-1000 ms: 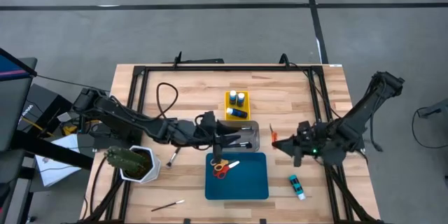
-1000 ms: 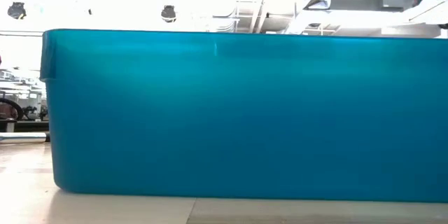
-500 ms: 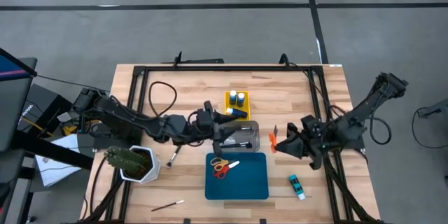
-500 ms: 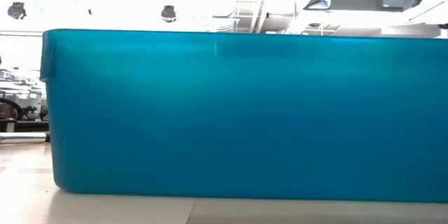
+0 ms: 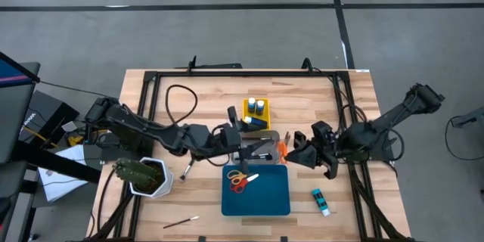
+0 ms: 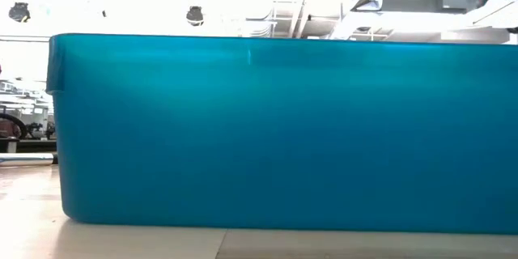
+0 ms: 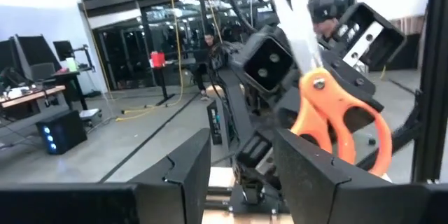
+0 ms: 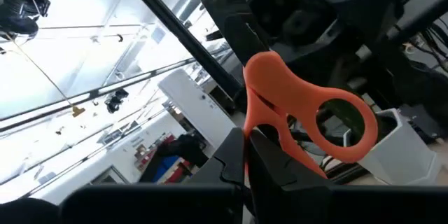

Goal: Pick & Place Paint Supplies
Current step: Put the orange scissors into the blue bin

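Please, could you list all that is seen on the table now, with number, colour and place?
table: one, wood, under everything
yellow tray: one, back centre
bottles: four, blue with white caps; three in the yellow tray, one lying on the table, front right
clear tray: one, centre, with dark brushes inside, number unclear
blue tray: one, front centre
scissors: three; one yellow-tan and one red in the blue tray, one orange held by the right pincer
loose brushes: two, front left and beside the pot
cactus: one, green, white pot, left
left pincer: open, over the clear tray
right pincer: shut, right of the clear tray
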Action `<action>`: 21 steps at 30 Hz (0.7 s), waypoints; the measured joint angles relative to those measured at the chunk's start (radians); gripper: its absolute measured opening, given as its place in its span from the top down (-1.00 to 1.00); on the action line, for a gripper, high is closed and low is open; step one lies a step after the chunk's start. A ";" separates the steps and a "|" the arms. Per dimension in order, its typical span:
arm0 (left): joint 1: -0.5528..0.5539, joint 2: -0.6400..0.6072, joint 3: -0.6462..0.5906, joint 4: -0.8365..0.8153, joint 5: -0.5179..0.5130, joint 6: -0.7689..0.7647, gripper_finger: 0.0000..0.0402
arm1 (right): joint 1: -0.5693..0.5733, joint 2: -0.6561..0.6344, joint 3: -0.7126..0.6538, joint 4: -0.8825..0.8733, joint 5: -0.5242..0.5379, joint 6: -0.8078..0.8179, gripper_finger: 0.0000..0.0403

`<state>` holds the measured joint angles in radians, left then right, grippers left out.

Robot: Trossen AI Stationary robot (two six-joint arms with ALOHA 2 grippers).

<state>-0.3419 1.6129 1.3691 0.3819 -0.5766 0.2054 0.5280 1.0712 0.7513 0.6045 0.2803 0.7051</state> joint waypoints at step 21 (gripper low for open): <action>-0.011 0.019 0.012 -0.045 0.009 -0.035 0.25 | -0.033 0.033 -0.001 0.037 -0.022 -0.005 1.00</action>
<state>-0.3527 1.6321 1.3811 0.3373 -0.5674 0.1707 0.4946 1.1042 0.7506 0.6410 0.2584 0.6998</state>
